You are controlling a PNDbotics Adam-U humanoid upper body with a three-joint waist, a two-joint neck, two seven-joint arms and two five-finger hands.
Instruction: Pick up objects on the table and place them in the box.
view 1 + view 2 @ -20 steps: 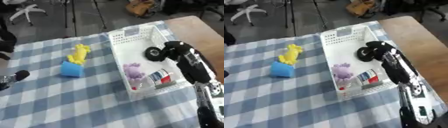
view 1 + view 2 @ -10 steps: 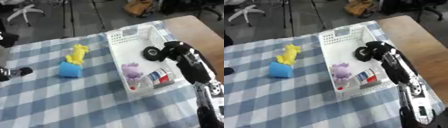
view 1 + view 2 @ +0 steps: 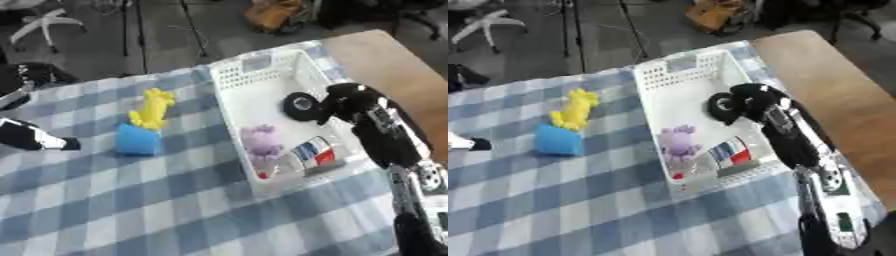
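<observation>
Far left, the left hand (image 3: 39,140) shows at the edge of the bench (image 3: 131,210), a black and white shape low over the blue-and-white check cloth; whether its fingers are open or curled, cannot tell. Just right of it sits the blue block (image 3: 137,140), and touching the block's upper edge lies the yellow toy (image 3: 151,109), stretched up and away toward the far side. Plenty of bare cloth in front of those two, all the way down to the near edge, nothing blocking the way.

Moving right, the white box (image 3: 229,80) stands with its perforated walls up, open at the top. Inside it: a purple toy (image 3: 262,141) near the left wall, a red, white and blue packet (image 3: 312,153) at the near end, and a black round thing (image 3: 300,105) toward the middle.

The right hand (image 3: 348,101) is up above the box, fingers half open and clear of that black round thing. Its arm runs down the right side, over the box's right wall. Beyond it, bare wood bench top (image 3: 394,65) out to the right edge.
</observation>
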